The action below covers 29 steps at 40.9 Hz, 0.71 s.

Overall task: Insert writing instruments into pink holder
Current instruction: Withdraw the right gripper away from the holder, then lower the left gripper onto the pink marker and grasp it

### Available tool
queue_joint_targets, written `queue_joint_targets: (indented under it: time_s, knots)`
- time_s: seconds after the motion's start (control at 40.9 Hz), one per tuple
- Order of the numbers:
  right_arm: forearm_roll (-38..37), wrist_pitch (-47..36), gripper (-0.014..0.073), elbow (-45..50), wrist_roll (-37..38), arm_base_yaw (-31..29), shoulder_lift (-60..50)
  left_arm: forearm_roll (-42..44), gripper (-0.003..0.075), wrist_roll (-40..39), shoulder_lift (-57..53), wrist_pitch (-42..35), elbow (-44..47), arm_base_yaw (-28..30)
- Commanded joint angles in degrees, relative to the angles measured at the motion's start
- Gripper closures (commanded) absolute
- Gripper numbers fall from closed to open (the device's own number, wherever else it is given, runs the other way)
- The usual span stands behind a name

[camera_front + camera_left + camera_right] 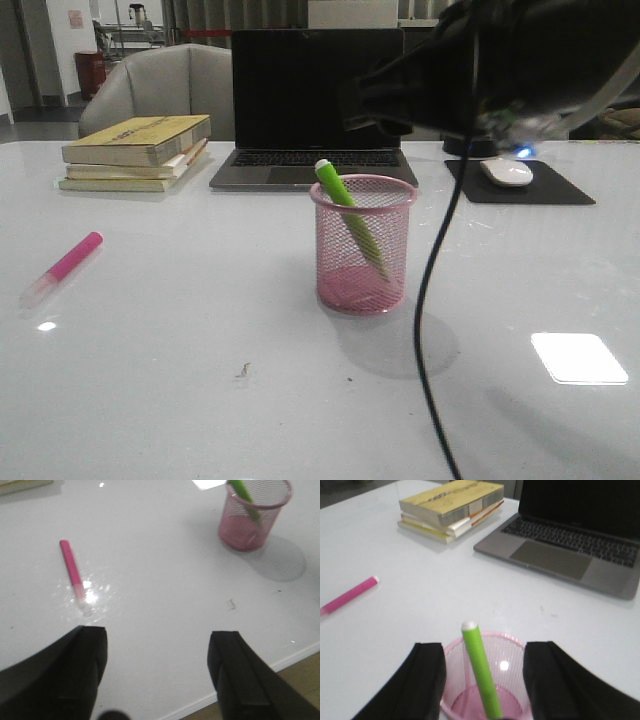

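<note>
1. Right gripper (pixel 482 680) open, fingertips in view; pink holder (pixel 363 245) w/ leaning green marker (pixel 350 215) sits below and beyond its fingers.
2. Left gripper (pixel 157 675) open, empty; pink marker (pixel 72 572) flat on counter (pixel 200 380), well apart, cap lost in glare.

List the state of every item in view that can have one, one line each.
Lime green marker: inside the cup, leaning on its rim.
Round pink wire-mesh cup: upright.
Bright pink marker: lying flat on the table.
Grey laptop: open, screen dark.
Left tool: open, empty.
Right tool: open, empty.
</note>
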Motion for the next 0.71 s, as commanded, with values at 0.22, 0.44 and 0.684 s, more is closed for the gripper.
queue_joint_targets:
  time_s: [0.22, 0.44, 0.684]
  knots:
    - [-1.2, 46.4, 0.0126, -1.7, 0.0, -2.1, -28.6, 0.7, 0.0231, -1.1, 28.4, -4.0, -17.1, 15.6]
    - [-1.2, 52.3, 0.0126, -1.7, 0.0, -2.1, -35.1, 0.8, 0.0231, -1.1, 45.1, -6.5, -27.3, 16.8]
    - [-1.1, 52.7, 0.0126, -1.7, 0.0, -2.1, -36.1, 0.9, 0.0231, -1.1, 58.8, -6.4, -38.3, 16.8]
